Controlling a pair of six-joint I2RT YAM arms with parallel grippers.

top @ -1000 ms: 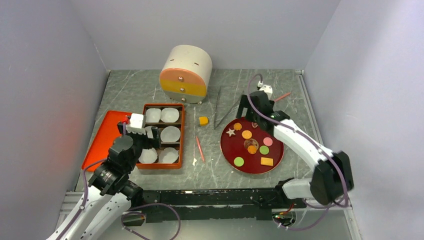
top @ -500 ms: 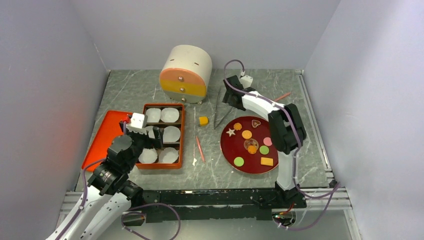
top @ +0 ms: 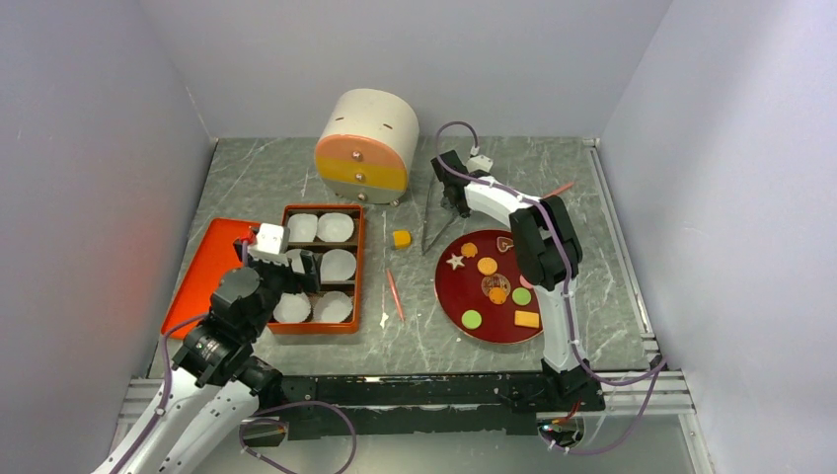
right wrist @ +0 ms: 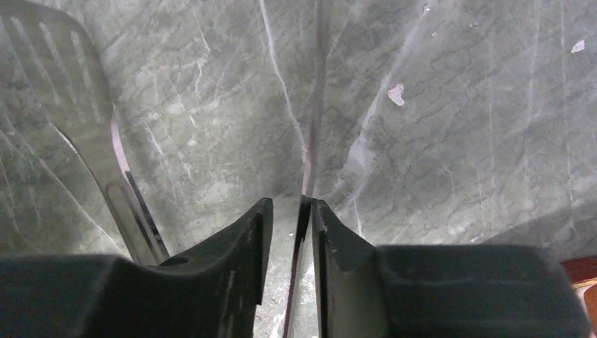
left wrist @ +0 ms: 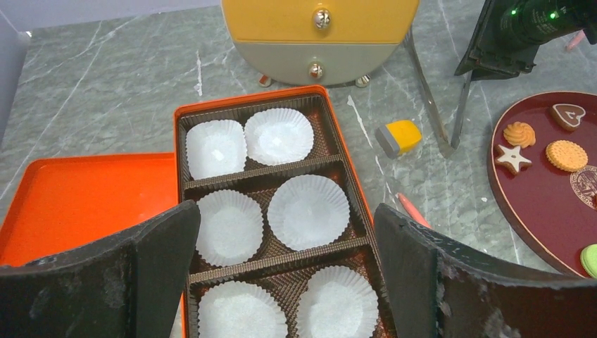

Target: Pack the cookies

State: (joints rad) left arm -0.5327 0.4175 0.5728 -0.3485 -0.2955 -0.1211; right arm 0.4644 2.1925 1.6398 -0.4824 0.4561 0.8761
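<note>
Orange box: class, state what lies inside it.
Six white paper liners, two per row, in a brown insert; no cookies among them. The left pincer hides part of the box's left side.

A round dark-red plate [top: 498, 323] lay at 4 o'clock on the grey marbled worktop [top: 296, 178]. It carried the cookies [top: 488, 266]: orange and green rounds, a yellow rectangle, a white star and a heart. At 8 o'clock sat an orange compartment box [top: 360, 267] of white paper liners [top: 336, 227], with the left gripper [top: 278, 259] above it, jaws spread. The right gripper [top: 456, 205] was at the steel tongs [top: 427, 229] at 1 o'clock; its jaws were closing on them.
</note>
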